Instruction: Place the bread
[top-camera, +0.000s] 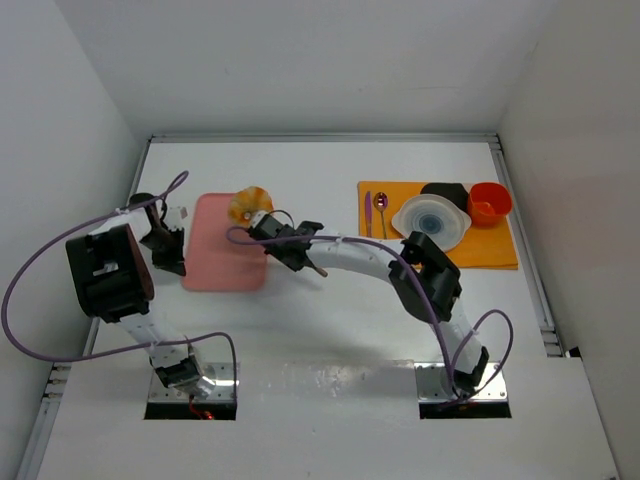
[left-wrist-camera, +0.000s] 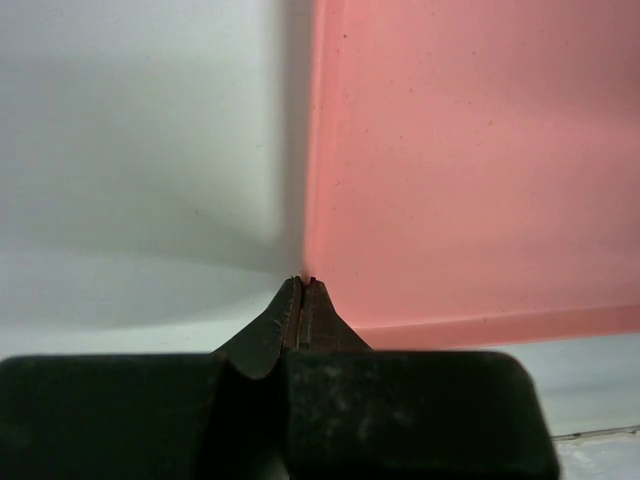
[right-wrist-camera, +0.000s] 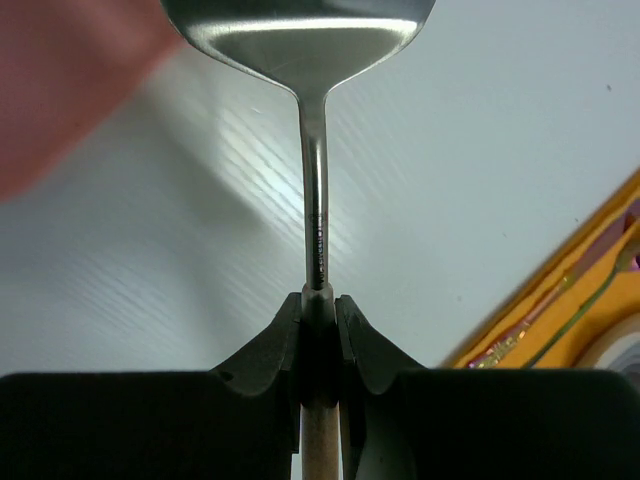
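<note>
A robotics lab test cell is shown: a white table (top-camera: 340, 330) enclosed by plain white walls (top-camera: 300, 60), with two robot arms (top-camera: 370, 262) bolted on.

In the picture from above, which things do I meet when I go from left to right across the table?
Left gripper → bread → spoon → white bowl → red cup.

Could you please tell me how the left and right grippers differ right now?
The left gripper pinches the pink mat's edge; the right gripper clamps a metal spatula's handle. The left gripper is at the mat's left edge, the right gripper by the bread at its far corner. Both are shut.
</note>
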